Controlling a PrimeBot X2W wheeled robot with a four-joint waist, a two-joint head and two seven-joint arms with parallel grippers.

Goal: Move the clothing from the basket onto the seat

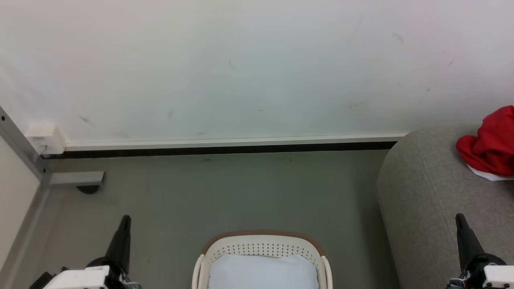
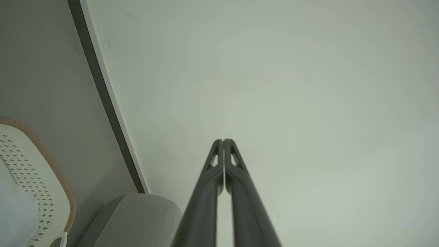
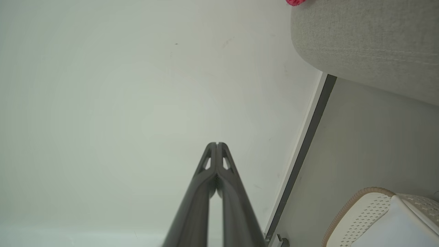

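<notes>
The cream basket (image 1: 263, 243) with a brown rim stands on the floor at the bottom centre of the head view, with a plain white sheet in it. Red clothing (image 1: 492, 142) with a white edge lies bunched on the grey seat (image 1: 425, 192) at the right. My left gripper (image 1: 125, 218) is shut and empty, left of the basket. My right gripper (image 1: 459, 216) is shut and empty over the seat's front part. The left wrist view shows the left gripper (image 2: 223, 140) pointing at the wall, the basket (image 2: 51, 164) at its left. The right wrist view shows the right gripper (image 3: 216, 143), the seat (image 3: 370, 44) and the basket (image 3: 356, 206).
A white wall (image 1: 241, 68) with a dark baseboard (image 1: 225, 151) runs behind the grey floor (image 1: 225, 192). A metal frame post and bracket (image 1: 76, 177) with a small white box (image 1: 45, 137) stand at the left.
</notes>
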